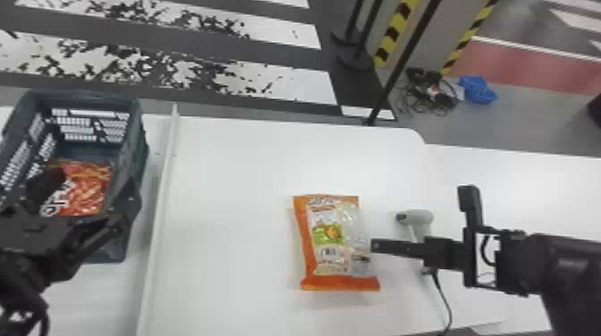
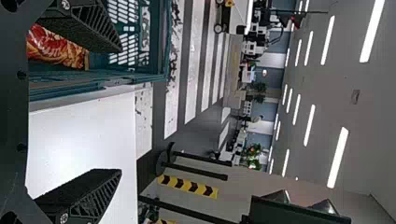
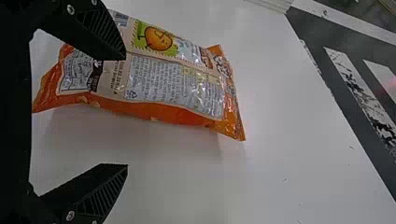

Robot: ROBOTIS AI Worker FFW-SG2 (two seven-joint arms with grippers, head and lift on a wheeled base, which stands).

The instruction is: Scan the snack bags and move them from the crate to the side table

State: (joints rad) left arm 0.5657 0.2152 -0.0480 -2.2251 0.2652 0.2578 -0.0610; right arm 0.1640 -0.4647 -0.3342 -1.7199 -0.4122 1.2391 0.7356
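Note:
An orange snack bag (image 1: 335, 241) lies label side up on the white table. My right gripper (image 1: 375, 246) is at the bag's right edge; in the right wrist view the open right gripper (image 3: 126, 112) has one finger over the bag (image 3: 173, 84) and the other beside it. My left gripper (image 1: 114, 214) is by the near right side of the crate (image 1: 134, 147). The left wrist view has the left gripper (image 2: 120, 112) open, nothing between its fingers. A red snack bag (image 1: 89, 187) lies in the crate.
A grey scanner (image 1: 416, 217) with a cable lies behind my right gripper. A raised white strip (image 1: 163, 192) runs between crate and bag. Another white table surface (image 1: 536, 187) extends at the right. A black pole (image 1: 398, 67) stands beyond the far edge.

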